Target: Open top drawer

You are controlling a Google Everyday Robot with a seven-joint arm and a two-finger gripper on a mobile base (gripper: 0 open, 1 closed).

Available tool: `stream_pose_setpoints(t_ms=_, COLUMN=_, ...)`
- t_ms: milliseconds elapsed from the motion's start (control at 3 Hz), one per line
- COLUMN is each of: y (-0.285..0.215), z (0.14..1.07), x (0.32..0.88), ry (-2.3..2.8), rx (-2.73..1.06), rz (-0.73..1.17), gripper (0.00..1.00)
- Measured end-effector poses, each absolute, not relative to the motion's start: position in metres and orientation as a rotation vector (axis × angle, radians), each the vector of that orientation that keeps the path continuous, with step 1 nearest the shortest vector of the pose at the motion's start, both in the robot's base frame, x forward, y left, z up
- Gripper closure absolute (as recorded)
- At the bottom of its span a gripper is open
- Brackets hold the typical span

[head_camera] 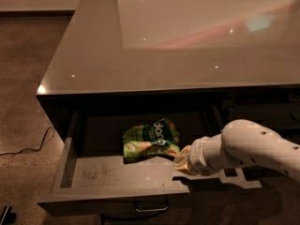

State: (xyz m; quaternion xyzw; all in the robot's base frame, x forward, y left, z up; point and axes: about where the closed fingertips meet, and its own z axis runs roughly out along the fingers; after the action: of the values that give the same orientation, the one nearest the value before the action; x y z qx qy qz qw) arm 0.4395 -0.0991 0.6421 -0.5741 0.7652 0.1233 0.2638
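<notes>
The top drawer (112, 175) stands pulled out from under the glossy counter. Its grey floor and sides are exposed, and its dark front panel runs along the bottom of the view with a small metal handle (150, 206) at its centre. My gripper (181, 162) comes in from the right on a white arm (253, 149). It sits low inside the drawer near the front right, right beside the lower right corner of a green snack bag (150, 138) lying on the drawer floor. The white wrist hides most of the gripper.
The reflective grey countertop (187, 36) overhangs the drawer's back part. A dark cabinet section (262, 107) lies to the right of the drawer. A black cable (28, 146) trails on the brown carpet at the left.
</notes>
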Motion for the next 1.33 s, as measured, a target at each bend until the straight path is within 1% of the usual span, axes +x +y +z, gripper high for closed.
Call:
stream_pose_setpoints(t_ms=667, y=-0.105, z=0.644, x=0.415, ry=2.081, rx=-1.573, rz=0.327, gripper=1.00)
stream_pose_setpoints(t_ms=1333, y=-0.099, z=0.635, x=0.400, ry=2.079, rx=-1.622, rz=0.387, gripper=1.00)
